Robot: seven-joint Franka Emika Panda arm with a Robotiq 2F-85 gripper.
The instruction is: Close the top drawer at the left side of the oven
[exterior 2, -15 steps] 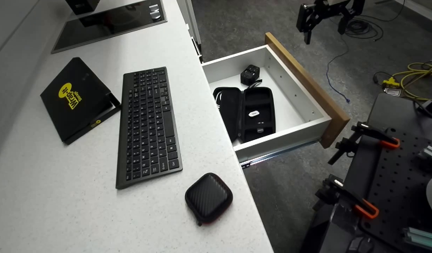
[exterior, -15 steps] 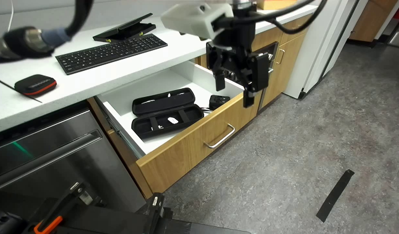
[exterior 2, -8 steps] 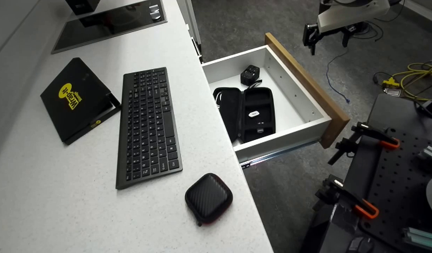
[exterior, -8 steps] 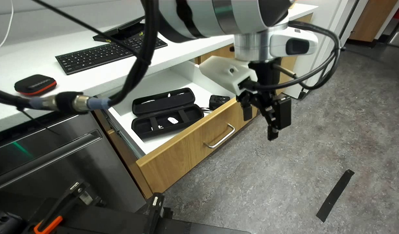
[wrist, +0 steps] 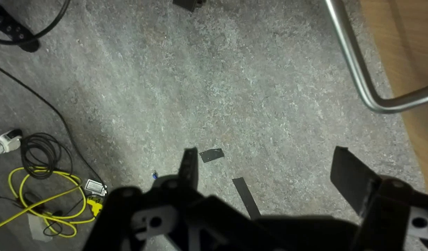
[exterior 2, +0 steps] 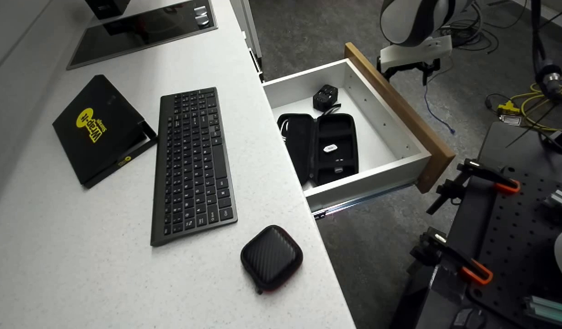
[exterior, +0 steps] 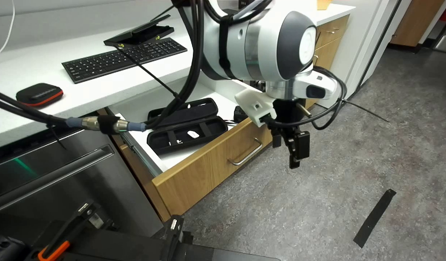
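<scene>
The top drawer stands pulled out, its light wood front (exterior: 208,175) and silver bar handle (exterior: 249,156) facing the floor area. The wood front also shows in an exterior view (exterior 2: 397,105). Inside are an open black case (exterior: 188,136) and a black adapter (exterior 2: 325,97). My gripper (exterior: 285,154) is open and empty, pointing down just outside the drawer front near its far end. In the wrist view the open fingers (wrist: 266,151) have only floor between them; the handle (wrist: 363,82) and wood front (wrist: 409,52) lie at upper right. The oven cannot be made out.
A white counter (exterior 2: 102,256) above the drawer carries a keyboard (exterior 2: 194,164), a black box (exterior 2: 100,130) and a small black case (exterior 2: 271,258). A stainless steel appliance (exterior: 74,181) stands beside the drawer. A black bench with clamps (exterior 2: 514,228) is near its front corner.
The arm has come down into view and the gripper has lowered. In the last half second it has shifted closer to the drawer front. The drawer has not moved.
</scene>
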